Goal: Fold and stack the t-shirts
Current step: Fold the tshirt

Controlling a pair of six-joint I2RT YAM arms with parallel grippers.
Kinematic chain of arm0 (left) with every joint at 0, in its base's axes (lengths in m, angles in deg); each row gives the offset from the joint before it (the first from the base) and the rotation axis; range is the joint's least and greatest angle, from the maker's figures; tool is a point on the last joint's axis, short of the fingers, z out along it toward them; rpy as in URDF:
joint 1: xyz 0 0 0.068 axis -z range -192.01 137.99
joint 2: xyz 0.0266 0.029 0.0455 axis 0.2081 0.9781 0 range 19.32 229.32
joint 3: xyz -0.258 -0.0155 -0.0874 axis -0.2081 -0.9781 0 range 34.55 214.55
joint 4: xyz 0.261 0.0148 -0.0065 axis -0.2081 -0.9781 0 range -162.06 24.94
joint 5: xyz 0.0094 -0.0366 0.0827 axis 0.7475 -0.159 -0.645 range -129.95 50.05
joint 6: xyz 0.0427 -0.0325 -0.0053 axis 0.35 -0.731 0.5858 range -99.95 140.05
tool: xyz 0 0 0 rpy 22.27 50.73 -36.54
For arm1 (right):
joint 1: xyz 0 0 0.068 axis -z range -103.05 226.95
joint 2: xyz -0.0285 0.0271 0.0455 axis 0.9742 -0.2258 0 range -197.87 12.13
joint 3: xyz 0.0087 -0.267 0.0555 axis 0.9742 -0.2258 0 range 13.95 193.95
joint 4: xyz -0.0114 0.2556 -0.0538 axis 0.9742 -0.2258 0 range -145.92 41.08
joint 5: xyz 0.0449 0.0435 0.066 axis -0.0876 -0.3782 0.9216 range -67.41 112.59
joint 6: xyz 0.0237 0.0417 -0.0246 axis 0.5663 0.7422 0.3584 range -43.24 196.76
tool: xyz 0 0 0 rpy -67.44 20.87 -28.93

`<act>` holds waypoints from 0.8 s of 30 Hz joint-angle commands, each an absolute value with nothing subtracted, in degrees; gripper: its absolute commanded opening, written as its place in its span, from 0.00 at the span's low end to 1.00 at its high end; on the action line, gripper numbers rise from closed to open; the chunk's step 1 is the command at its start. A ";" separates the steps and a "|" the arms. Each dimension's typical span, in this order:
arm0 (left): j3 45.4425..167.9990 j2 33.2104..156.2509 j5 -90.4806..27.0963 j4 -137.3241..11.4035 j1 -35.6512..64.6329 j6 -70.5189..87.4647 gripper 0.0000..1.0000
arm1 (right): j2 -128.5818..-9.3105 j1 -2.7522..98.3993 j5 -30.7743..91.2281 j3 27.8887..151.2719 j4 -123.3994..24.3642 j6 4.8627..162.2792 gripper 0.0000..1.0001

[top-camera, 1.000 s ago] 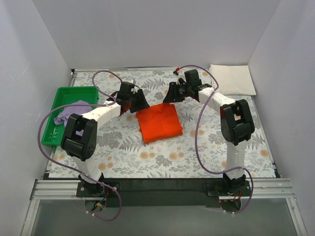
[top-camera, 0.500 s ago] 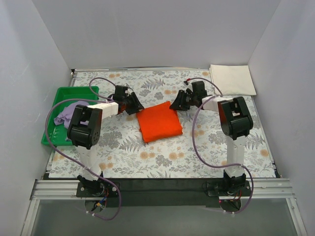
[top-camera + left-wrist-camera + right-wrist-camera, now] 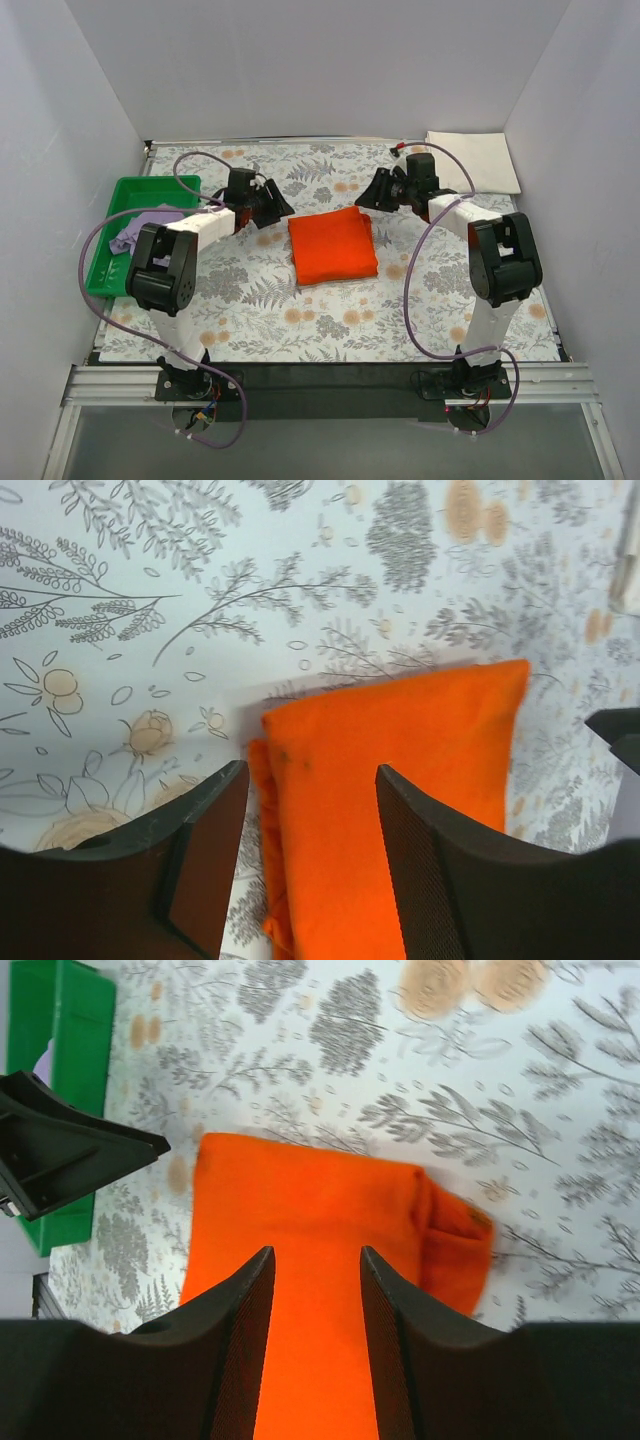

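A bright orange t-shirt (image 3: 333, 245) lies folded into a rectangle at the middle of the table, flat on the floral cloth. My left gripper (image 3: 273, 203) hovers by its far left corner, open, with the orange cloth (image 3: 400, 780) and the floral tablecloth showing beyond its fingers (image 3: 205, 850). At the far right corner my right gripper (image 3: 372, 194) is open too, above the shirt (image 3: 310, 1200). A pale lilac t-shirt (image 3: 150, 225) sits crumpled in the green tray. A cream-white t-shirt (image 3: 472, 160) lies folded at the back right.
The green tray (image 3: 103, 235) stands at the table's left edge. White walls close in the back and both sides. Purple cables loop from both arms over the floral tablecloth (image 3: 330, 320).
The orange shirt has shifted a little to the right and squared up. Both grippers dipped toward its far corners, then drew back up and slightly outward.
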State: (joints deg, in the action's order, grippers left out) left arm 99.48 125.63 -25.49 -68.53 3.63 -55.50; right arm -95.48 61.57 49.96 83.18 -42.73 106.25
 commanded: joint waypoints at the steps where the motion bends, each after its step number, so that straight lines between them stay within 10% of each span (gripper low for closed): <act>1: 98.10 117.85 -25.54 -68.49 3.55 -54.39 0.52 | -94.73 61.04 50.44 86.45 -41.45 104.36 0.40; 19: 85.36 101.33 -26.16 -76.93 3.64 -51.14 0.63 | -112.14 61.22 56.15 99.29 -46.72 91.35 0.42; 24: 83.33 100.10 -26.33 -77.10 3.64 -51.14 0.61 | -112.85 61.22 58.53 99.03 -46.81 91.00 0.23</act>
